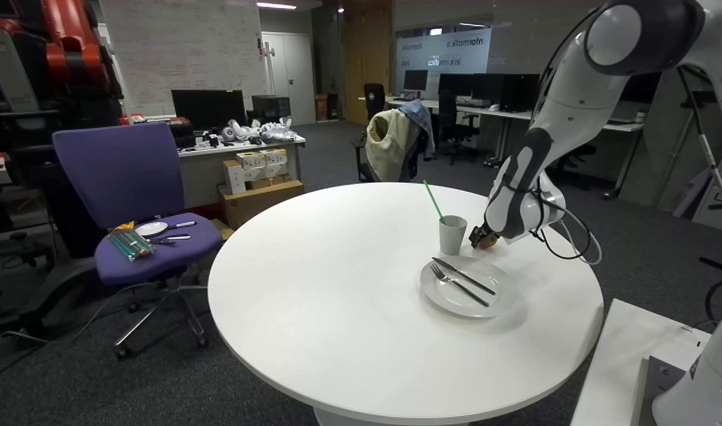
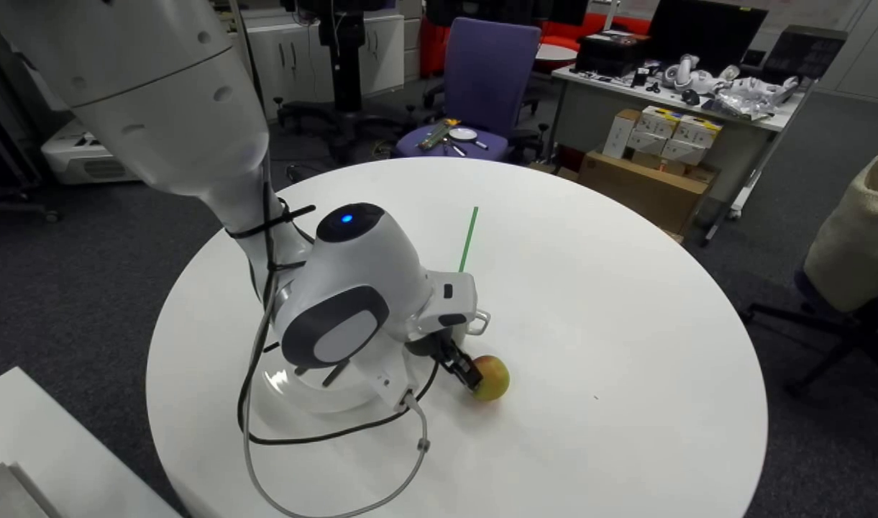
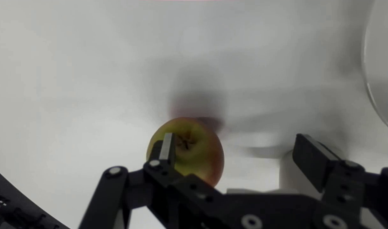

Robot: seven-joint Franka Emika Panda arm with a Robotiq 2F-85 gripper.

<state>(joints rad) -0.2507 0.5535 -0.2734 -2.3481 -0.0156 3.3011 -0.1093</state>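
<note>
Black fingers (image 3: 311,162) stand spread in my wrist view, one overlapping the apple (image 3: 197,156), the other over the white cup (image 3: 289,178); whether either touches, I can't tell. I read the step in hand as lining up on the apple, and my next move calls for a sideways shift that puts it between the fingers without knocking the cup. The apple looks round, yellow-green with a red blush, its hollowed end facing up. It appears to rest on the desk (image 1: 313,278), between cup and rounded edge. Farther out, a green straw (image 1: 434,203) leans from the cup, near a plate (image 1: 446,300) carrying a knife (image 1: 464,276) and fork (image 1: 468,291).
</note>
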